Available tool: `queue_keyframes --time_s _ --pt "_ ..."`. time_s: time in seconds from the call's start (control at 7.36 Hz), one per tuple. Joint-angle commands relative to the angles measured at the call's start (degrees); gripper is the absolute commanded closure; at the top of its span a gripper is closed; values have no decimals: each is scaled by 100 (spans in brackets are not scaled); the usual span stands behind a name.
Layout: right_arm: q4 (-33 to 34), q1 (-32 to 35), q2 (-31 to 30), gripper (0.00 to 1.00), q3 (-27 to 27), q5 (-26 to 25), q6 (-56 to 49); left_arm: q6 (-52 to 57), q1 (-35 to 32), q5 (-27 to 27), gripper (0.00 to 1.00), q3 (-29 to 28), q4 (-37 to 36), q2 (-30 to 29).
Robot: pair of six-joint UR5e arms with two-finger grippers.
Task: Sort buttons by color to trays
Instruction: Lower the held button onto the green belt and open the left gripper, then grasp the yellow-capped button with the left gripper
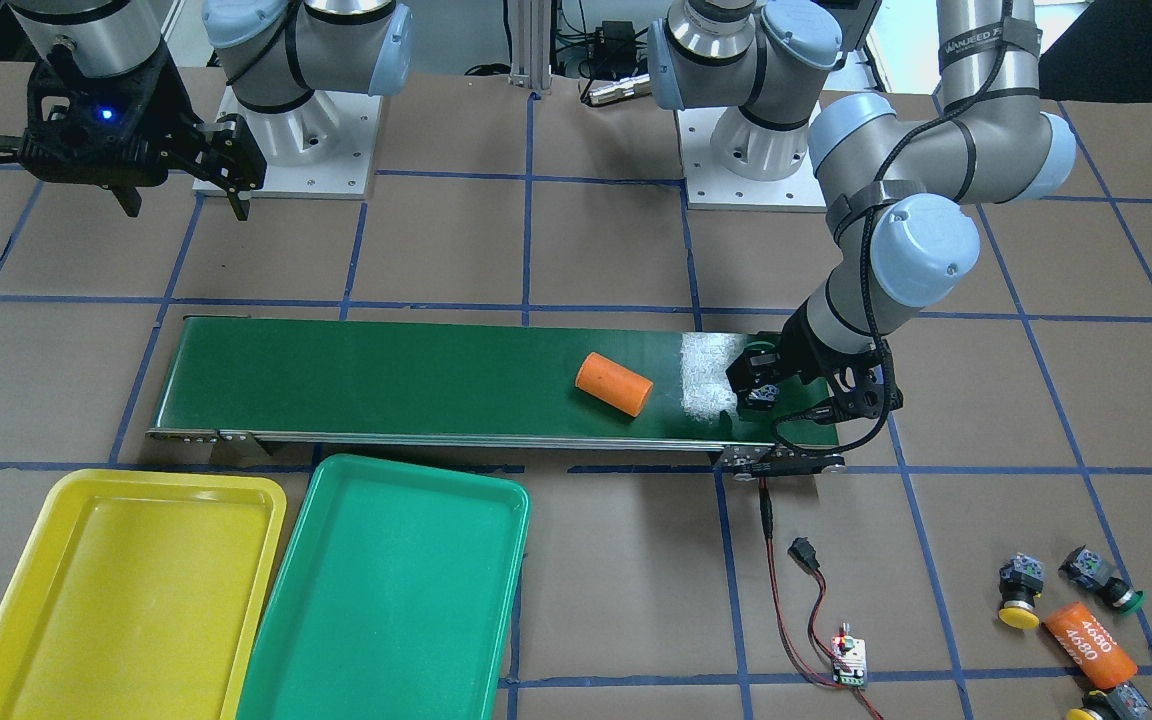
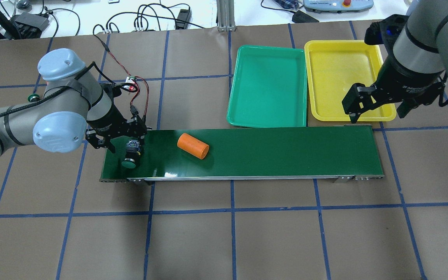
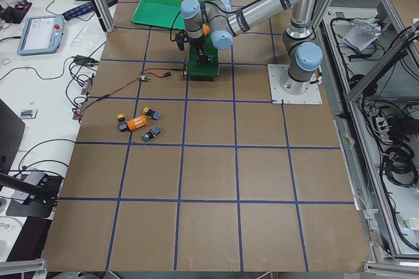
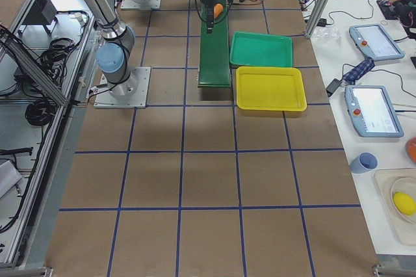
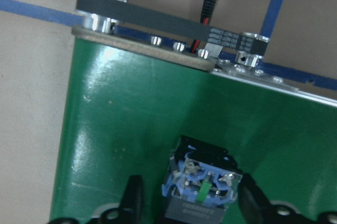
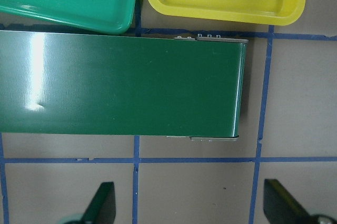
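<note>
1. The conveyor belt (image 2: 286, 151) spans the tabletop (image 2: 270, 233) from our left hand (image 2: 128, 149) to our right hand (image 2: 375, 111). We judge it is there to ferry parts between them.
2. The yellow tray (image 2: 344, 77) and green tray (image 2: 266, 85) lie side by side just beyond the right hand, close enough for short drops. Neither holds a button yet.
3. The right hand hangs with its jaws spread wide and grips nothing. It sits at its end of the belt, likely to catch arrivals.
4. The left hand sits low, straddling a green button (image 2: 130, 163) that lies on the belt. A gap shows beside one finger, so its jaws stand apart, unclamped.
5. An orange cylinder (image 2: 193, 146) lies on the belt near the left hand, toward the right hand.
6. Well apart from the left hand, on the tabletop, lie a yellow button (image 1: 1019, 595), a second yellow button (image 1: 1101, 708), a second green button (image 1: 1101, 578) and another orange cylinder (image 1: 1089, 643).
</note>
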State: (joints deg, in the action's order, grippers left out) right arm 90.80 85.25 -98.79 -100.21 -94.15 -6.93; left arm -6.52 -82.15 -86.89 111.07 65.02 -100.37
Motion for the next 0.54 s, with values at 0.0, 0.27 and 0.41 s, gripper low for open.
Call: queue_keyframes --time_s 0.0,0.27,0.41 --pt "-19 0 0 0 -16 11 -1 455 277 -73 0 -1124 813 -165" --pt "-28 0 0 0 -16 20 -1 2339 918 -283 0 -2138 951 -762" --pt "-36 0 9 0 -25 20 -1 3053 1095 -319 0 -2472 882 -1200"
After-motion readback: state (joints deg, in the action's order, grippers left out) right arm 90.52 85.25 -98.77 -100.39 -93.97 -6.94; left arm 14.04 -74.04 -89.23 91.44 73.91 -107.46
